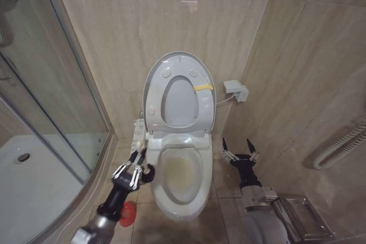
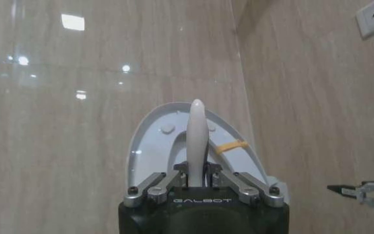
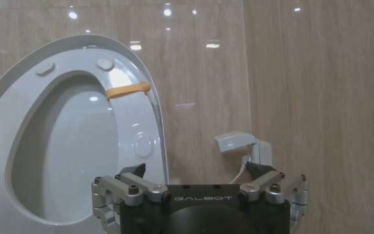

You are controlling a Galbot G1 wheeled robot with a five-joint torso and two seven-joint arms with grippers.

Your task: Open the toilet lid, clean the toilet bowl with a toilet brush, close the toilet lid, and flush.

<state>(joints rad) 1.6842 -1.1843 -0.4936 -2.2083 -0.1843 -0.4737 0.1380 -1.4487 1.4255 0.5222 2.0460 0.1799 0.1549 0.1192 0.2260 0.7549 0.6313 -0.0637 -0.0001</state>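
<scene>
The toilet lid (image 1: 153, 79) and the ring seat stand raised against the back wall; both also show in the right wrist view, the toilet lid (image 3: 25, 66) at one side. The toilet bowl (image 1: 180, 176) lies uncovered, with a yellowish stain inside. My left gripper (image 1: 137, 162) hovers at the bowl's left rim, shut on the toilet brush (image 2: 196, 127), whose white handle points up. The dark bristle head (image 1: 148, 172) hangs just beside the rim. On the floor below sits the red holder (image 1: 127, 212). My right gripper (image 1: 239, 148) waits open to the right of the bowl.
A white control panel (image 1: 138, 133) juts out at the toilet's left. The glass shower enclosure (image 1: 51, 101) fills the left side. A white wall box (image 1: 235, 90) with a cable sits right of the lid. A hose (image 1: 343, 144) and a metal rack (image 1: 303, 218) stand at the right.
</scene>
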